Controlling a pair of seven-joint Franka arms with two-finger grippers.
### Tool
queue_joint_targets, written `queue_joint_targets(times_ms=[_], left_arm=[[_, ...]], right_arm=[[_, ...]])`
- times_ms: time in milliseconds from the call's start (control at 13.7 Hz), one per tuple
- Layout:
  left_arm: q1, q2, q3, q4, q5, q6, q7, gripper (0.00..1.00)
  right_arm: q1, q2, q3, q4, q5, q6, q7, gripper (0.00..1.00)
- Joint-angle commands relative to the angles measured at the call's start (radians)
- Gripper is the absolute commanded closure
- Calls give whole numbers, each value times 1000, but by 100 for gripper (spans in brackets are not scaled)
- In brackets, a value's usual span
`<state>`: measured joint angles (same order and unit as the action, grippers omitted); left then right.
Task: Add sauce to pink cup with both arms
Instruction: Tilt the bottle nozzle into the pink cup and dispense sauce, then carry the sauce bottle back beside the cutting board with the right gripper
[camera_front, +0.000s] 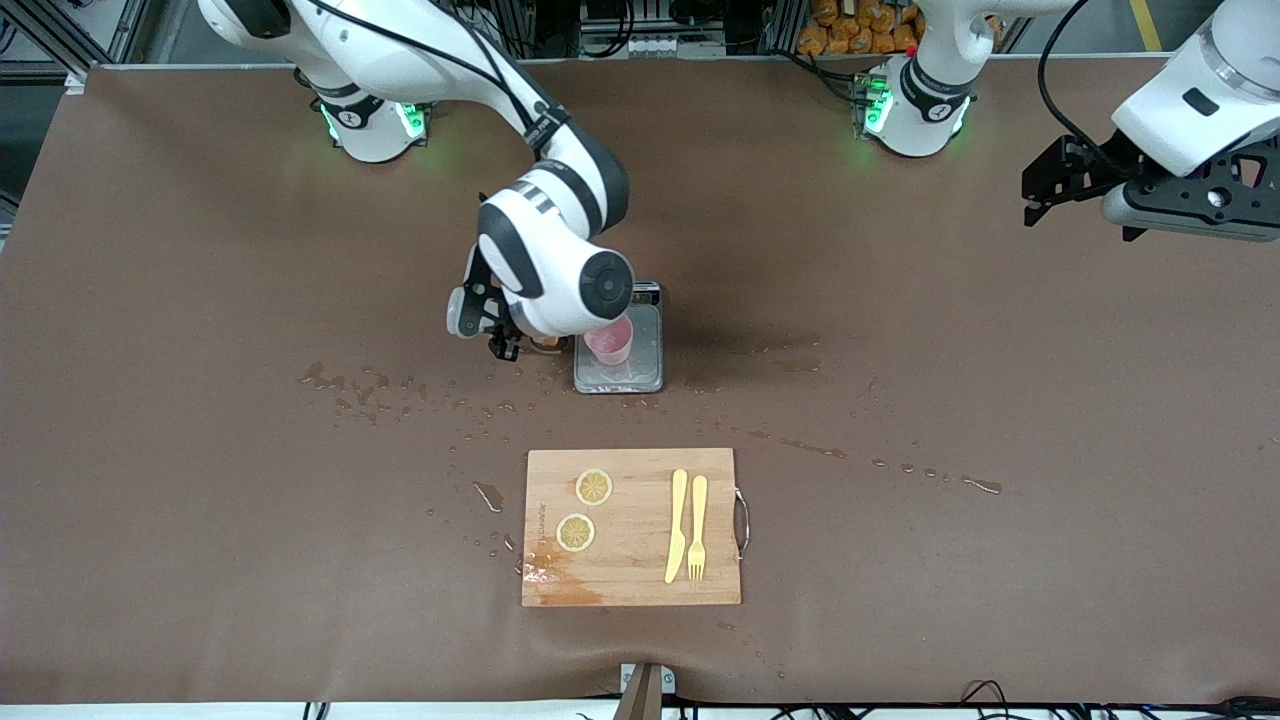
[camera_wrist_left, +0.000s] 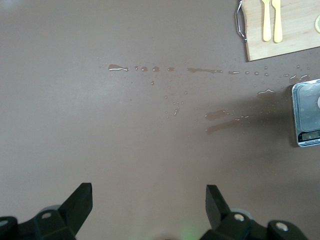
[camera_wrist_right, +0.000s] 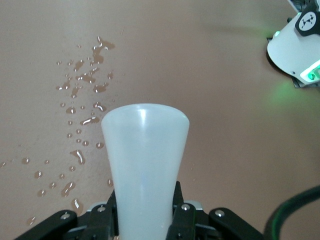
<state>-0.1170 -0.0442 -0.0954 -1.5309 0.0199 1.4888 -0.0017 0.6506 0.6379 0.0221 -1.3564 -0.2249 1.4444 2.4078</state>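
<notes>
Right gripper (camera_wrist_right: 145, 220) clamps whitish sauce bottle (camera_wrist_right: 145, 165) by pink cup (camera_front: 609, 343); left gripper (camera_wrist_left: 149, 202) spread, waiting.

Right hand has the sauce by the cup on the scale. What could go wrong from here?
The right hand grips the bottle low, so a squeeze might shift it. The arm hides part of the cup on the scale, so a miss is hard to spot. The left hand waits open, far off.

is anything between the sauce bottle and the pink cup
Nothing visible. The right gripper is shut on the sauce bottle right beside the pink cup, which stands on the grey scale. The right arm's wrist hides the gap itself. The left gripper waits open toward its end of the table.
</notes>
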Motion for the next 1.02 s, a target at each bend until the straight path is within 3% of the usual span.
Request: queue_joint_targets(times_ms=[0,364,656,947], left_arm=[[-4,0,-4,11,5,-13,-15,0],[4,10,-4,11,6,-10,-27,0],[5,9,-4,12,6,-10,-27,0],[5,10,-4,12,14,-10,-23,0]], right_arm=[[-74,-78,9,-29,71,14,-59,77],[-176,-308,9,-306,180,246,-205,77],[-316,-401,9,-394,349,294,-375,77],[-501,-432,7,-409,517,234,-629,77]])
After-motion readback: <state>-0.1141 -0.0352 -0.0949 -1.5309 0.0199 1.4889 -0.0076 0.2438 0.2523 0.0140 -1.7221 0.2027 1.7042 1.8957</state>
